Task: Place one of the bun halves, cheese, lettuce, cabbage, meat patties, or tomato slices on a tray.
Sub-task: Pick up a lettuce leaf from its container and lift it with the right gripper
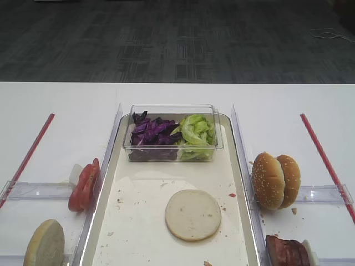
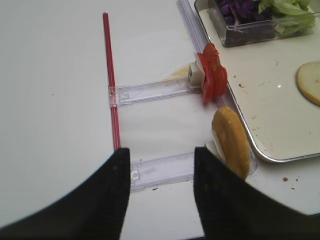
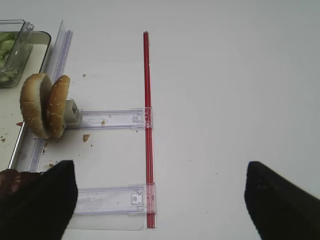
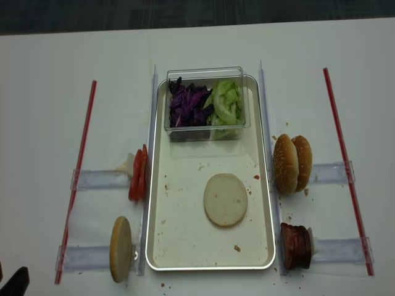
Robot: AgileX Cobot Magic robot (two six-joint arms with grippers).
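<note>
1. A flat pale bun half (image 4: 225,199) is seen lying on the tray (image 4: 185,246), near its middle.
2. The cabbage (image 4: 189,105) and lettuce (image 4: 226,105) are kept in a clear tub (image 4: 203,132) at the tray's far end.
3. The right hand (image 3: 160,200) is spread wide above the counter (image 3: 225,100), grasping nothing.
4. The left hand (image 2: 162,195) is released, its fingers apart and nothing between them.

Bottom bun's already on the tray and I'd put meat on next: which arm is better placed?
Right, probably. The meat patties stand right of the tray, and the right gripper hangs open on that side.
</note>
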